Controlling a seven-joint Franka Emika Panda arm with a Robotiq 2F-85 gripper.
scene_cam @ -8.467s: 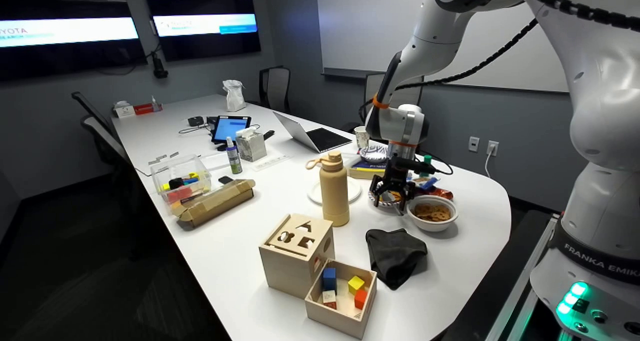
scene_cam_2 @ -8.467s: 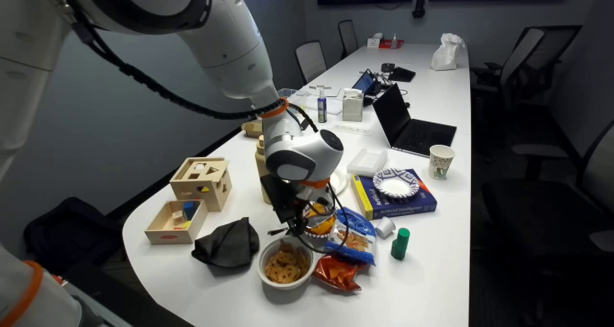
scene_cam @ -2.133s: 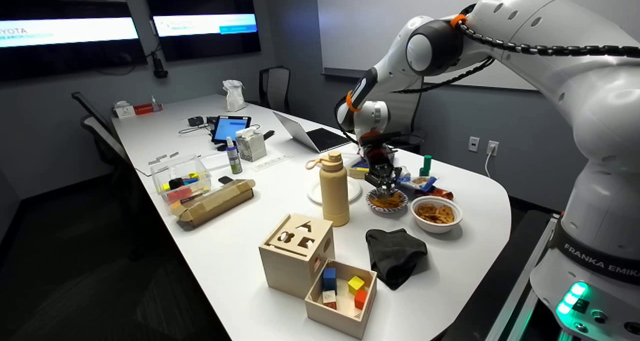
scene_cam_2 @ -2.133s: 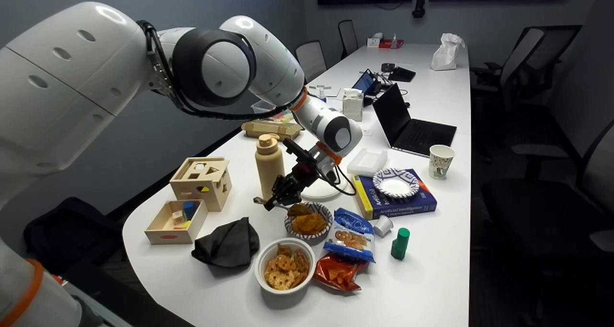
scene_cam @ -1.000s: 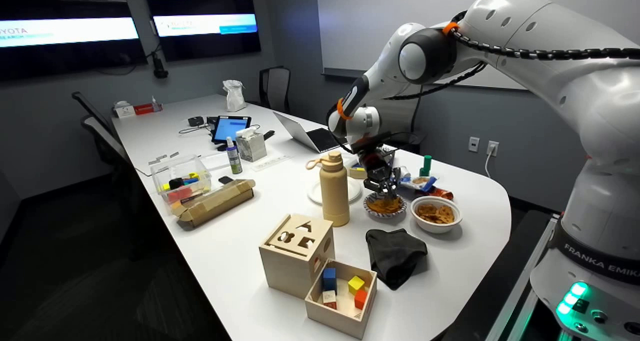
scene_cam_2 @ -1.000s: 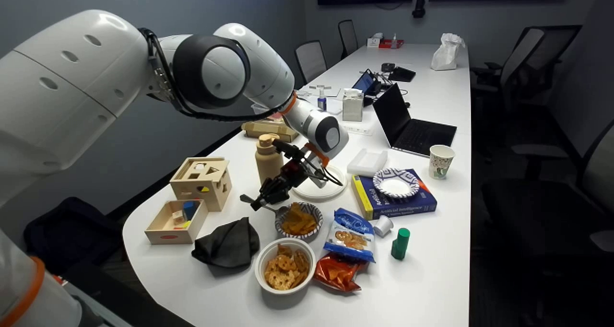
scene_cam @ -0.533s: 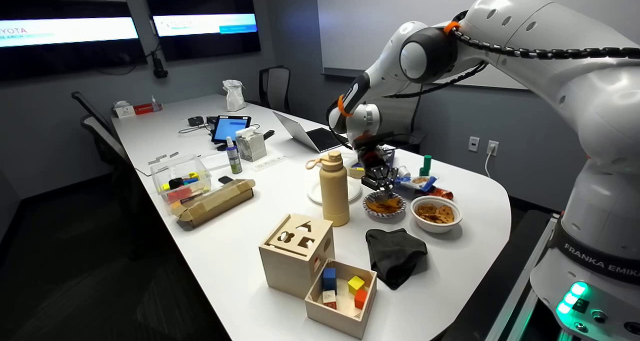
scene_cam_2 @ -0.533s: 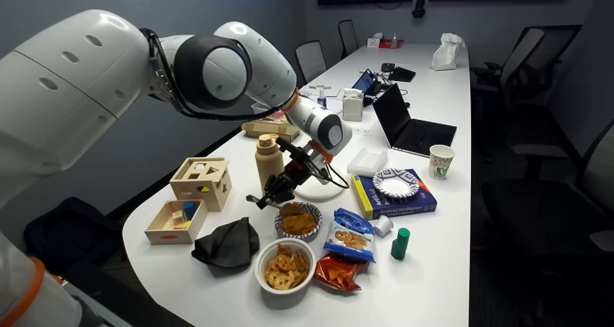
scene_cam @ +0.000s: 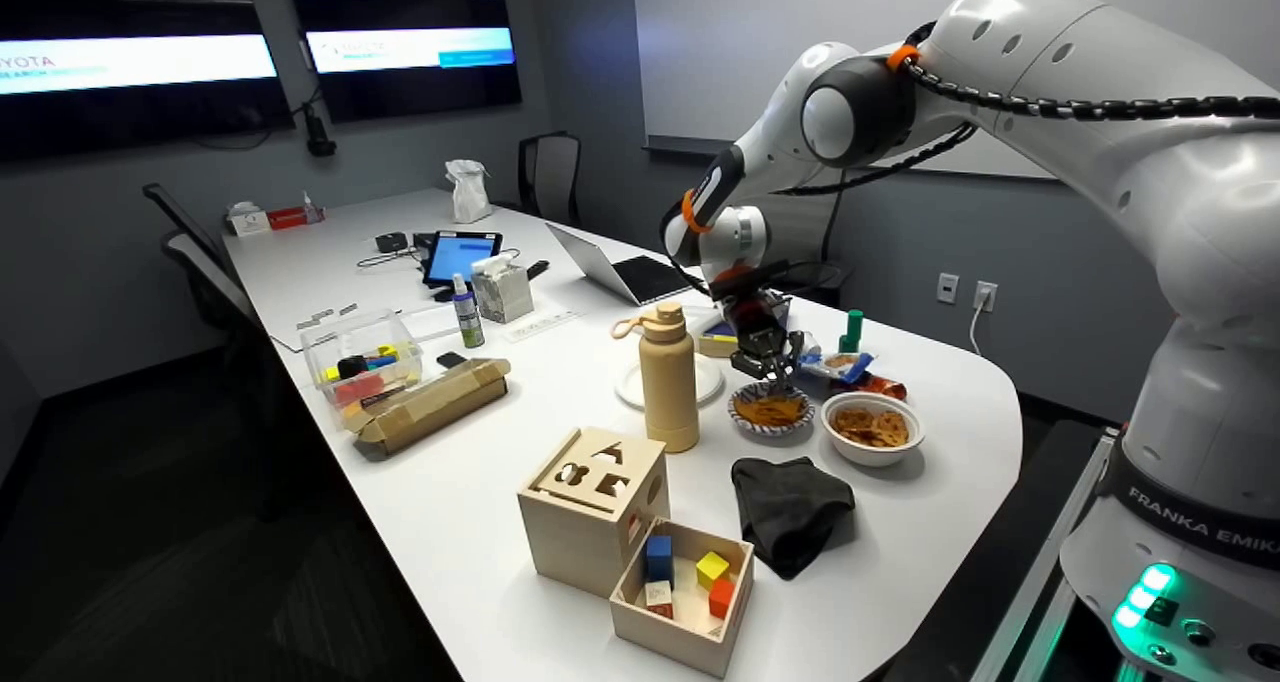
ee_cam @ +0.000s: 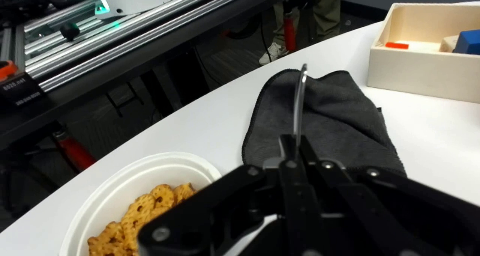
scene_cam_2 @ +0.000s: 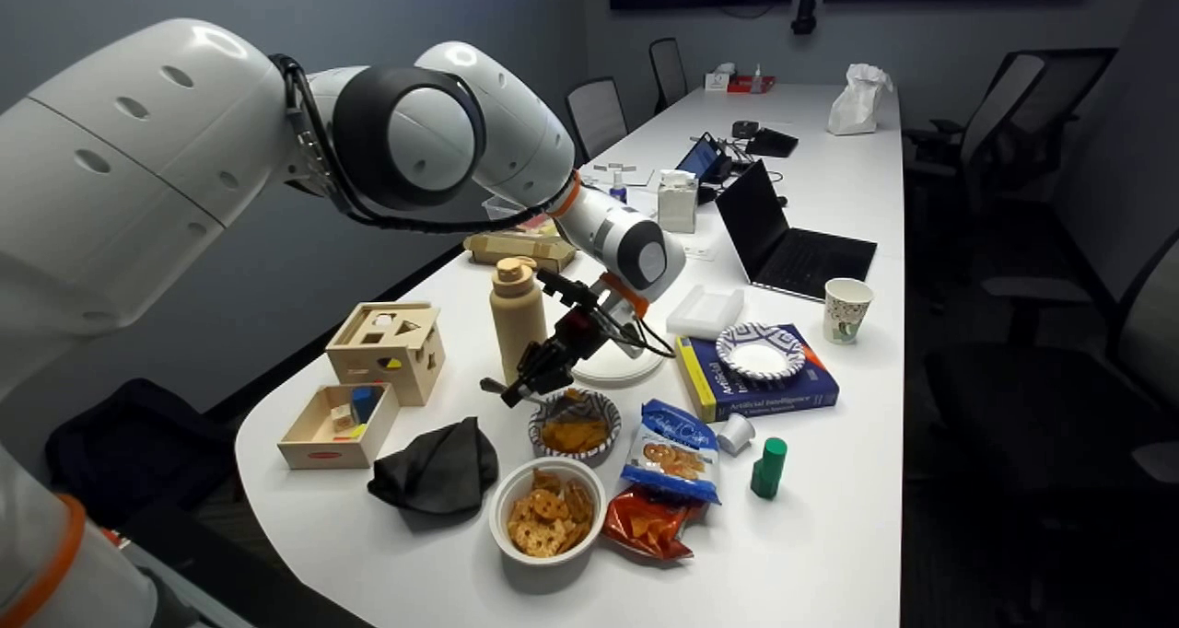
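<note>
A metal spoon (ee_cam: 298, 106) is gripped by the gripper (ee_cam: 297, 145): in the wrist view the jaws are closed narrowly on the handle, whose end is left jutting past them. In both exterior views the gripper is held at a tilt near the rim of the patterned bowl (scene_cam_2: 608, 416), which is set toward the rounded end of the table (scene_cam_2: 764, 564). The spoon's lower end is pointed into that bowl, where orange chips (scene_cam_2: 573, 436) are piled; as it is mostly hidden, whether a chip is lifted cannot be told.

The step in hand is judged to be scooping or stirring in the patterned bowl. For the next move a firm hold, a fairly level spoon and a clean lift over the rim seem to be called for, as the bowl looks light enough to be dragged.

Nearer the edge of the rounded end, the white bowl (scene_cam: 870, 456) is filled with crackers (ee_cam: 135, 214). Beside it, near the same edge, the cloth (scene_cam: 790, 507) is laid in folds. The blue packet (scene_cam_2: 677, 448) and the red packet (scene_cam_2: 649, 522) are laid overlapping on the side toward the long edge by the laptop (scene_cam_2: 815, 260). The bottle (scene_cam: 668, 392) and the plate (scene_cam_2: 615, 370) are placed farther from the rounded end.
</note>
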